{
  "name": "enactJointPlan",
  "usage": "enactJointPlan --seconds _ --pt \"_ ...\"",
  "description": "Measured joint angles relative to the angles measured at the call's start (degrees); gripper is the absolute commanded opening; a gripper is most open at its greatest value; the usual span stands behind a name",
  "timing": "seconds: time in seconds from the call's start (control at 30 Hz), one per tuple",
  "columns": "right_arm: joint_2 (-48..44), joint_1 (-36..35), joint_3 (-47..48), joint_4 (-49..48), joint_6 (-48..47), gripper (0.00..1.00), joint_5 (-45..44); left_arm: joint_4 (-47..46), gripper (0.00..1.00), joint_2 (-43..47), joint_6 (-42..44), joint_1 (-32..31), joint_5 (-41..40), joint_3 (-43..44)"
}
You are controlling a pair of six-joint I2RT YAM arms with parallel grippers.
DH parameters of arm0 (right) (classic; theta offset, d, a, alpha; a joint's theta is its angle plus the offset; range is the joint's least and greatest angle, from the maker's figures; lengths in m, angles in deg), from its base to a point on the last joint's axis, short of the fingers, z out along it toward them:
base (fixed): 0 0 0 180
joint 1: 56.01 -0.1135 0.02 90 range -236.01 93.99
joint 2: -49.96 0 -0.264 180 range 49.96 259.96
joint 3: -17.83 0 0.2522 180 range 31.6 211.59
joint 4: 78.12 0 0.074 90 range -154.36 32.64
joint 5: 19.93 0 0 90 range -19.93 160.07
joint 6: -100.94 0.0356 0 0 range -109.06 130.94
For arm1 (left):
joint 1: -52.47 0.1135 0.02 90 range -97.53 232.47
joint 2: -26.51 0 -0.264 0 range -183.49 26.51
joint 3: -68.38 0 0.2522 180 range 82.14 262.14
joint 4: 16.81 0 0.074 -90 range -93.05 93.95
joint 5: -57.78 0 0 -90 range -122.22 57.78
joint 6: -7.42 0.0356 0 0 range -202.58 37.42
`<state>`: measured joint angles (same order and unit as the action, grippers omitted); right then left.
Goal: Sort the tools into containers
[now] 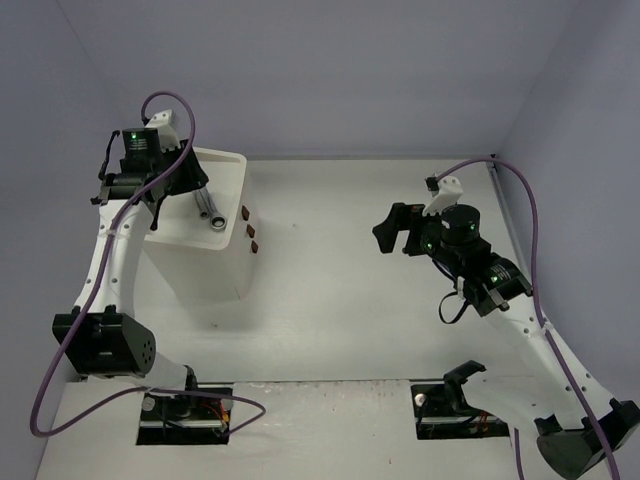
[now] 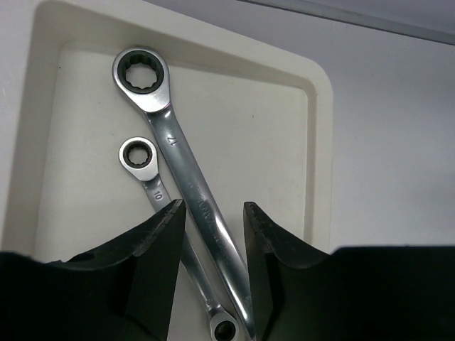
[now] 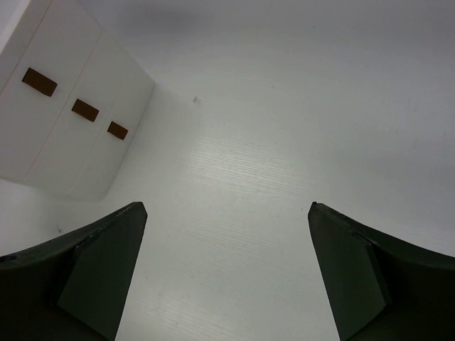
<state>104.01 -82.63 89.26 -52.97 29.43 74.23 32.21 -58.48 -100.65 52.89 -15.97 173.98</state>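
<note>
Steel, likely stiff and slick: pinch larger wrench [image 2: 178, 160] mid-shank, flat in tray [image 2: 321, 128]. Left tool [image 2: 213, 207] parted astride it, ring end toward 11 o'clock; right tool [image 3: 226, 206] spread wide, empty.

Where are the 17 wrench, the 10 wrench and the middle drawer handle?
17 wrench [image 2: 186, 177]: left wrist view, on its shaft.
10 wrench [image 2: 138, 155]: left wrist view, on its ring head.
middle drawer handle [image 3: 84, 109]: right wrist view, handle centre.
</note>
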Motion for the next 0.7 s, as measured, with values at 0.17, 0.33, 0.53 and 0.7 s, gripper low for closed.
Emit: enactJointPlan --seconds 0.17,0.33,0.53,0.7 --pt "-0.4 0.0 -0.6 0.8 0.4 0.96 -0.5 -0.7 0.35 -1.4 -0.4 0.0 -0.1 -0.5" --pt "-1.0 0.0 -0.6 1.7 0.1 0.96 -2.1 -0.6 0.47 -1.3 -0.2 0.0 -0.7 1.1" --pt "-3.3 0.0 1.0 4.1 -1.9 1.00 -7.3 2.9 0.60 2.4 1.3 0.0 -1.4 10.6" --pt "-7.3 0.0 5.9 5.9 -4.6 1.00 -14.0 6.1 0.71 12.8 3.1 0.0 -2.9 13.3"
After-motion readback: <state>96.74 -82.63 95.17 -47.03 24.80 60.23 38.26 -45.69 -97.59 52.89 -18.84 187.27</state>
